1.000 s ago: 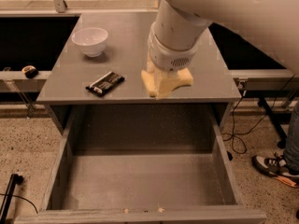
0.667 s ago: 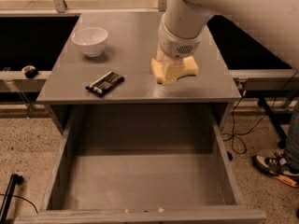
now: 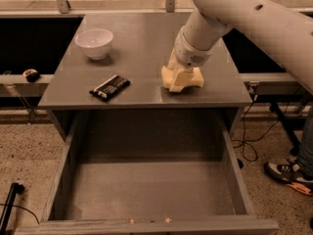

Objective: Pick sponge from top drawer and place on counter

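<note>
The top drawer [image 3: 68,170] is pulled wide open below the counter, and its grey inside holds nothing. My gripper [image 3: 180,80] hangs from the white arm over the front right of the counter [image 3: 142,53]. It is opening at the pale-yellow sponge [image 3: 196,81], whose underside rests on or just above the counter top near the front edge. The arm's wrist hides the top of the sponge.
A white bowl [image 3: 94,43] stands at the counter's back left. A dark flat packet [image 3: 110,87] lies at the front left. A person's shoe [image 3: 288,175] and cables [image 3: 247,141] are on the floor at the right.
My gripper has carried the sponge a little to the right and back over the counter, and lower, down to the surface.
</note>
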Robot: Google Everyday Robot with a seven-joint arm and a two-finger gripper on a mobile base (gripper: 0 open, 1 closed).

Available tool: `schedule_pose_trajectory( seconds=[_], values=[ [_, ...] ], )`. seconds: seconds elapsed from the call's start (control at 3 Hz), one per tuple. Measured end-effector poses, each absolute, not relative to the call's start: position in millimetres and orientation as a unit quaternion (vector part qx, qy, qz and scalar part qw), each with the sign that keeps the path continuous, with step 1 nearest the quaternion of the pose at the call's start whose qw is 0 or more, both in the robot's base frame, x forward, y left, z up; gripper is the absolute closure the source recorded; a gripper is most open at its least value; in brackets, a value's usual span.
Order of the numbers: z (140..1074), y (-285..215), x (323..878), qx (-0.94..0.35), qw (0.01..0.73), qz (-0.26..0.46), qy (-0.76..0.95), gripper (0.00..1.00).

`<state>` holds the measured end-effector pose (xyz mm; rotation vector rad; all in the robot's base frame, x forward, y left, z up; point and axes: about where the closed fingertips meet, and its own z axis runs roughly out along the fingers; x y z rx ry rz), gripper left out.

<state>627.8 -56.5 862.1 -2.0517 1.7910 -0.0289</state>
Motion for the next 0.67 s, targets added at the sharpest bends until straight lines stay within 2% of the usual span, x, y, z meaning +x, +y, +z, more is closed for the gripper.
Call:
schedule_pose_trajectory(
  seconds=[0.67],
  values=[
    [855.4, -53.3, 629.3, -0.734, 0.213, 0.005, 0.644, 0.18]
  ],
)
